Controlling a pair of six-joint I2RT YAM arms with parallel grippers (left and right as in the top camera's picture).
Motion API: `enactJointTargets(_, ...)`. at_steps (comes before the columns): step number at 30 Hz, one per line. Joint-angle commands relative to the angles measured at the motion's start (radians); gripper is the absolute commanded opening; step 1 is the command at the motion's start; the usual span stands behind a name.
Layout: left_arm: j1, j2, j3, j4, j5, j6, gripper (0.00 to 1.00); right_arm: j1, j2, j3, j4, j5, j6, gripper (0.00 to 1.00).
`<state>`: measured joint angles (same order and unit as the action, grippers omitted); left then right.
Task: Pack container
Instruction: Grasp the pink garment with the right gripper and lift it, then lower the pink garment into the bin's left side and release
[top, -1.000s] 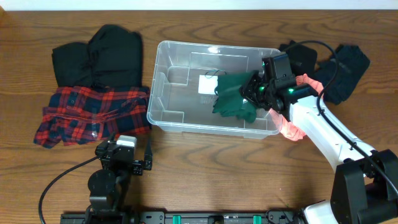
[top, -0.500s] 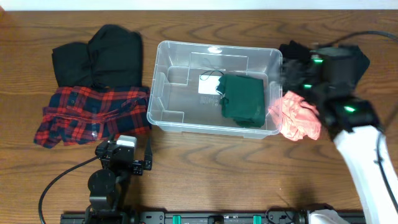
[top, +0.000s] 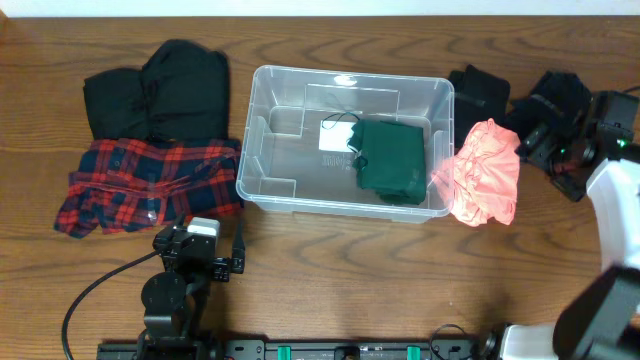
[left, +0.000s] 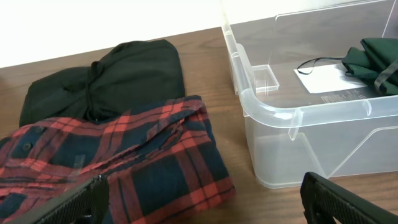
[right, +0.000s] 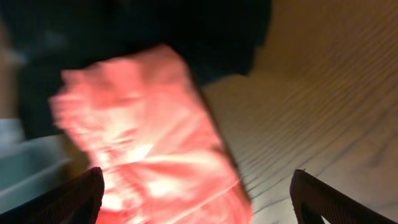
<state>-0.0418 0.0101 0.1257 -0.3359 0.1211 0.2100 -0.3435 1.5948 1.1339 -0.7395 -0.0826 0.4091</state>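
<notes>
- Overhead: the right gripper (top: 535, 142) hangs with fingers spread and empty, just beside the pink garment (top: 485, 170).
- That garment lies crumpled outside the container (top: 262, 120), against its right wall. The container sits mid-table with a folded green garment (top: 392, 160) inside.
- The left gripper (left: 208, 202) is likewise spread, near the plaid shirt (top: 150, 185).
- Likely step: fetching the next item. The right gripper would need to drop onto a bunched pink fold and pinch it.

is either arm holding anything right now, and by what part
Nothing is held. The left gripper is wide open near the plaid shirt; the right gripper is open too, the pink cloth lying ahead of it, ungripped.
</notes>
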Motion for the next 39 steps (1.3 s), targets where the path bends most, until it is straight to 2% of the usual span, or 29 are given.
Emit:
enactJointTargets(1,0.004,-0.006,-0.021,-0.006,0.002,-0.005,0.98,-0.024,0.11,-0.011,0.01,-0.098,-0.113,0.92)
enactJointTargets(6,0.004,-0.006,-0.021,-0.006,0.002,-0.005,0.98,-0.021,0.28,-0.011,0.075,-0.292,-0.248,0.88)
enactJointTargets(10,0.004,-0.006,-0.021,-0.006,0.002,-0.005,0.98,-0.022,0.365,-0.011,0.133,-0.37,-0.258,0.82)
enactJointTargets(11,0.004,-0.006,-0.021,-0.006,0.002,-0.005,0.98,-0.022,0.38,-0.011,0.142,-0.391,-0.267,0.75)
enactJointTargets(13,0.004,-0.006,-0.021,-0.006,0.002,-0.005,0.98,-0.022,0.394,-0.012,0.144,-0.425,-0.28,0.53)
enactJointTargets(16,0.004,-0.006,-0.021,-0.006,0.002,-0.005,0.98,-0.022,0.38,-0.012,0.132,-0.423,-0.28,0.34)
enactJointTargets(19,0.004,-0.006,-0.021,-0.006,0.002,-0.005,0.98,-0.022,0.322,-0.012,0.113,-0.423,-0.284,0.21)
enactJointTargets(24,0.004,-0.006,-0.021,-0.006,0.002,-0.005,0.98,-0.019,0.102,-0.011,0.046,-0.423,-0.283,0.06)
enactJointTargets(26,0.004,-0.006,-0.021,-0.006,0.002,-0.005,0.98,-0.009,-0.023,-0.009,0.021,-0.431,-0.267,0.01)
enactJointTargets(32,0.004,-0.006,-0.021,-0.006,0.002,-0.005,0.98,0.088,-0.371,-0.009,0.052,-0.545,-0.15,0.01)
enactJointTargets(36,0.004,-0.006,-0.021,-0.006,0.002,-0.005,0.98,0.225,-0.479,-0.009,0.138,-0.554,-0.05,0.01)
enactJointTargets(39,0.004,-0.006,-0.021,-0.006,0.002,-0.005,0.98,0.358,-0.485,-0.009,0.238,-0.552,0.053,0.01)
